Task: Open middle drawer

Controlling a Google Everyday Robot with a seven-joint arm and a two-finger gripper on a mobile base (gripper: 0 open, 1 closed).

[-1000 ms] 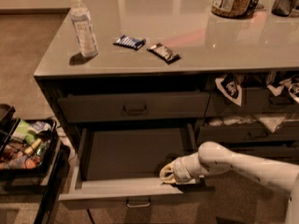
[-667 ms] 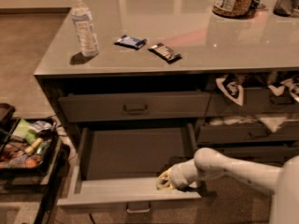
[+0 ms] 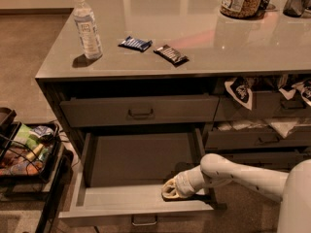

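The middle drawer (image 3: 112, 202) is found drawn well out beneath the shut upper drawer (image 3: 141, 111), with its flat inside laid bare and its loop pull (image 3: 144, 221) seen at the bottom edge. The gripper (image 3: 174, 189) is placed inside it at the front right, against the inner face of the drawer front. Whether it is clenched or released cannot be told.

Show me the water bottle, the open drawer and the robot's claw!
water bottle (image 3: 87, 32): camera view, on its label.
middle drawer (image 3: 141, 159): camera view, on its bare inside floor.
claw (image 3: 171, 189): camera view, on its tip, inside the drawer at its front wall.
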